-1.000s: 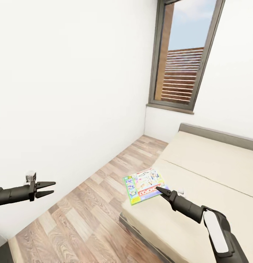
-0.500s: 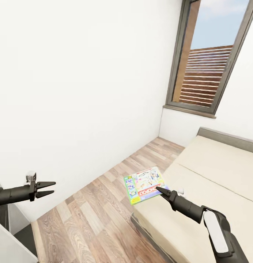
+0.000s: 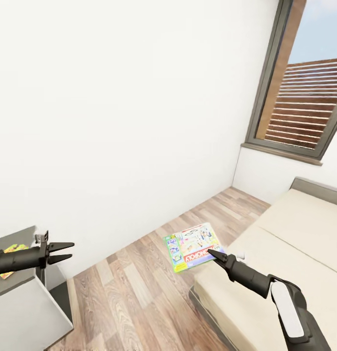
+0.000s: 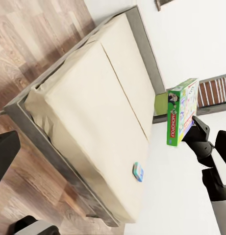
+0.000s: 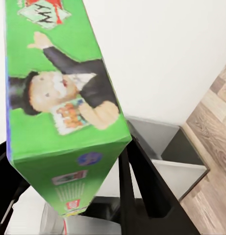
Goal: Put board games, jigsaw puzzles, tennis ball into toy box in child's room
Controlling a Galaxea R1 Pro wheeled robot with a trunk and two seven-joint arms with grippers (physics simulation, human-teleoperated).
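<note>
Head view: right gripper [image 3: 213,254] pinched 1 corner of the board game [image 3: 193,246], a green Monopoly box, and carried it flat, off the bed [image 3: 285,253] and out over the wood floor [image 3: 139,278]. Likely held level and low so the box would not swing out of a corner-only grip during the turn. Left gripper [image 3: 66,252] hung empty, fingers spread slightly, parked out to the side and clear of the load. Caught the grey table [image 3: 17,282] corner at lower left with a flat colourful piece [image 3: 10,252] on it, too small to identify. No toy box seen.

Against 1.0 s ago: whole picture slid right, window [image 3: 305,97] and bed pushed toward the edge, table newly in frame. Read as base or head turning left toward the table, not the objects moving. Both arms and box sat at the same spot in the frame, so grip unchanged.

Left wrist view: looked across the bed from afar; box seen edge-on, upright in this picture, with the right gripper [image 4: 190,131] clamped at its end. 1 small blue-and-teal game box [image 4: 138,171] lay on the mattress near its edge, not collected.

Right wrist view: box [image 5: 59,98] sat between the dark fingers [image 5: 142,186], pinned at close range. Beyond it, white wall and the grey-white desk unit [image 5: 166,161], so the carry pointed at the table.
</note>
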